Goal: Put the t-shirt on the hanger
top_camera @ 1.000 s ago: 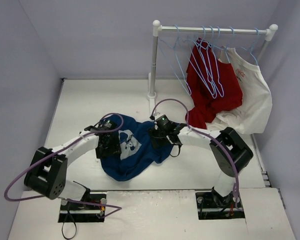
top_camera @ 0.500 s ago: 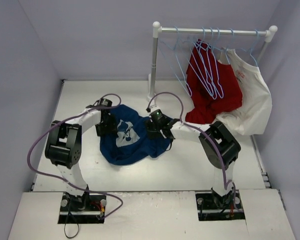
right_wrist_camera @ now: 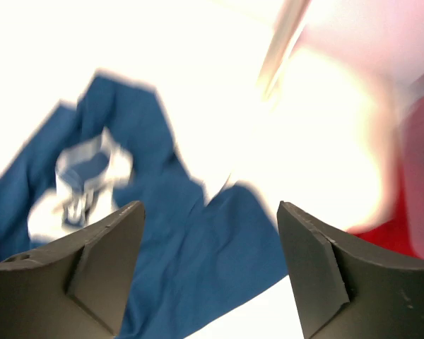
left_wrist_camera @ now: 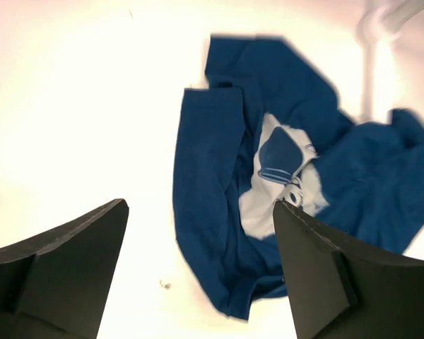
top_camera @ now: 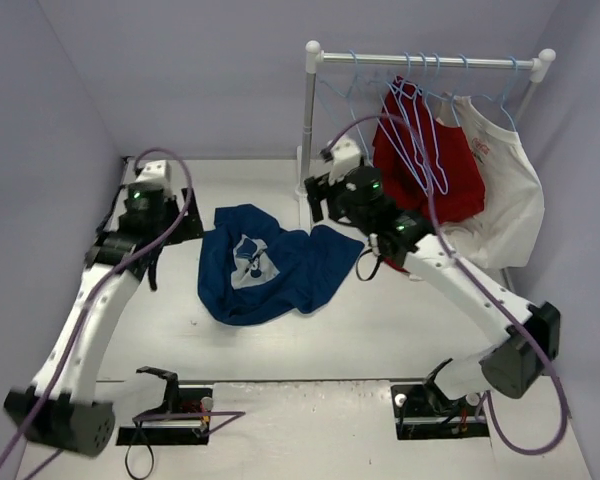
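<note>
Jaws of the left gripper [left_wrist_camera: 198, 212] and the right gripper [right_wrist_camera: 210, 208] are held apart and empty above the t-shirt [top_camera: 280, 272], which is seen crumpled on the table [top_camera: 380, 330], while the hanger [top_camera: 356, 95] is hung on the rail [top_camera: 430, 61] beyond it.

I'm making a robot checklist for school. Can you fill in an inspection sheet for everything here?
Surface: white table, with the t-shirt lying on it.
Job's things: t-shirt is crumpled and not on a hanger; light-blue hangers hang on the rack, several of them empty.
Clutter: red shirt and white shirt hang on the rack.
Hands: left hand open and empty, above the t-shirt; right hand open and empty, above the t-shirt's far edge.
Cables: purple cables loop high; none seen snagged.
Surroundings: pale lilac walls.
</note>
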Controlling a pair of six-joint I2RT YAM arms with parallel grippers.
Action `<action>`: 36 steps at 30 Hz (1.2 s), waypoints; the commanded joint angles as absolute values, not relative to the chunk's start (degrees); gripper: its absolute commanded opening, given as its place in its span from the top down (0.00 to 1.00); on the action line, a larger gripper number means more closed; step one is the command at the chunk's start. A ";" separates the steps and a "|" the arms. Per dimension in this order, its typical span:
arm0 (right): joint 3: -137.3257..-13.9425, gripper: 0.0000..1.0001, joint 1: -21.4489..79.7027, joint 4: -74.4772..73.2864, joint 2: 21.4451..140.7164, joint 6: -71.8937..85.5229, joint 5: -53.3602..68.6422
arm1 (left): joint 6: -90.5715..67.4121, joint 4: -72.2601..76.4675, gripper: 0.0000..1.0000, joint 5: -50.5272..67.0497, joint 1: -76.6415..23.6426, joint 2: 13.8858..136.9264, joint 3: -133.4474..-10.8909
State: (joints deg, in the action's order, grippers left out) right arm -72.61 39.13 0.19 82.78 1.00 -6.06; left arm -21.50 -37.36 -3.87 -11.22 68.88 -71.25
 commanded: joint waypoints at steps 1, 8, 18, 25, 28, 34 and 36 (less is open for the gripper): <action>-79.75 0.26 33.90 -2.36 78.13 -6.70 -8.37 | -21.12 -39.59 0.20 -6.24 -10.81 56.71 -64.53; -90.69 0.24 21.88 -5.61 84.68 -10.44 4.66 | -21.03 -33.02 0.20 -7.59 -10.72 41.51 -49.87; -98.04 0.25 15.02 -5.71 95.87 -11.08 16.92 | -21.19 -30.86 0.19 -5.62 -10.80 39.66 -48.08; -98.36 0.33 14.83 -5.78 98.68 -10.48 18.71 | -21.12 -31.27 0.19 -4.41 -10.72 41.42 -48.60; -97.48 0.43 14.83 -5.71 99.05 -10.57 18.31 | -21.24 -31.29 0.19 -4.02 -10.72 41.69 -48.60; -97.36 0.60 14.85 -5.68 99.61 -10.88 17.24 | -21.18 -31.15 0.20 -3.24 -10.69 42.24 -48.64; -97.56 0.66 14.77 -5.55 99.66 -10.99 16.84 | -21.26 -31.11 0.19 -2.97 -10.55 42.55 -48.78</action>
